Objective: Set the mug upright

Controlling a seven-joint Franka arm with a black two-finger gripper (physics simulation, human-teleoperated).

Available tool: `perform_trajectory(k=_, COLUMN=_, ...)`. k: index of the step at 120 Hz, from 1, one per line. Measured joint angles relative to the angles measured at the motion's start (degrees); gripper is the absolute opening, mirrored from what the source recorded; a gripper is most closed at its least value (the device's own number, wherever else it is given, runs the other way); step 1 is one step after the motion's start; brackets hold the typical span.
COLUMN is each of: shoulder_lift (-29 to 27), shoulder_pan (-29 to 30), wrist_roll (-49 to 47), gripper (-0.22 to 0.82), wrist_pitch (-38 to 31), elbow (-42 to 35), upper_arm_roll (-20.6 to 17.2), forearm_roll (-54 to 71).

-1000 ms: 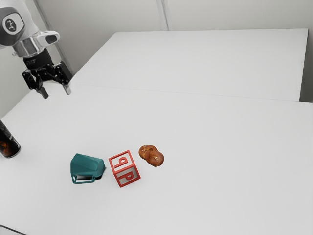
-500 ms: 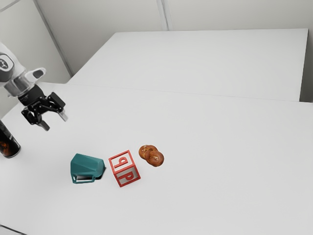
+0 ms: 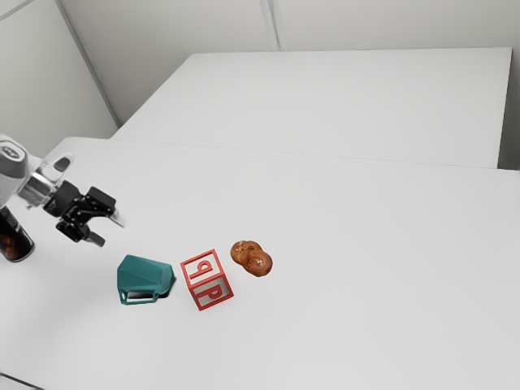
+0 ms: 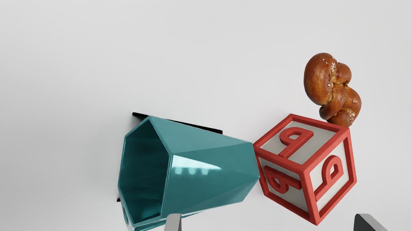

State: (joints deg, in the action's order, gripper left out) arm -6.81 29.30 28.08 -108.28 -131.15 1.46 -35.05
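The teal faceted mug (image 3: 145, 275) lies on its side on the white desk (image 3: 349, 244), in the lower left of the exterior view, with its wide mouth toward that view's left edge and its narrower base toward the red-and-white letter block (image 3: 207, 280). So it is not upright as things lie. Its handle (image 3: 140, 301) sits low along the side nearer the bottom of the frame; I judge that the handle and the flat facets together keep the body from rolling. The block stands just beside the base; whether the two touch I cannot tell, but it could crowd me if the base swings that way. Beyond the block, toward the middle of the frame, lies a glossy brown knotted pretzel (image 3: 253, 258), and at the left edge is a dark can (image 3: 12, 237) with an orange patch, partly behind my arm. My tool (image 3: 108, 230) is above the desk, to the upper left of the mug, its fingers spread with nothing pinched between them. That wide spread suits a body this broad, I think. Righting it should call for a firm hold on the walls, then a turn that brings the mouth up and the base down; the slick, tapering sides might slide under a loose grip.
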Motion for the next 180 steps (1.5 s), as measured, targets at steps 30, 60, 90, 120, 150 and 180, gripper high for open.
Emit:
perform_trajectory(k=30, shoulder_lift=3.7, shoulder_pan=1.0, wrist_roll=6.0, gripper=0.58, wrist_pitch=-1.3, elbow=-1.2, upper_arm_roll=0.0, forearm_roll=-3.6)
perform_trajectory(k=60, shoulder_lift=7.3, shoulder_pan=1.0, wrist_roll=10.1, gripper=0.58, wrist_pitch=-1.3, elbow=-1.1, upper_arm_roll=0.0, forearm_roll=-4.3)
perform_trajectory(k=90, shoulder_lift=9.7, shoulder_pan=1.0, wrist_roll=13.1, gripper=0.58, wrist_pitch=-1.4, elbow=-1.5, upper_arm_roll=0.0, forearm_roll=-5.8)
perform_trajectory(k=120, shoulder_lift=10.5, shoulder_pan=1.0, wrist_roll=17.1, gripper=0.58, wrist_pitch=-1.4, elbow=-3.2, upper_arm_roll=-0.1, forearm_roll=-11.4)
perform_trajectory(k=150, shoulder_lift=10.7, shoulder_pan=0.8, wrist_roll=20.7, gripper=0.31, wrist_pitch=-1.1, elbow=-3.6, upper_arm_roll=-0.1, forearm_roll=-14.2)
perform_trajectory(k=180, shoulder_lift=10.4, shoulder_pan=0.8, wrist_roll=23.2, gripper=-0.04, wrist_pitch=-1.2, elbow=-3.6, upper_arm_roll=-0.2, forearm_roll=-14.5)
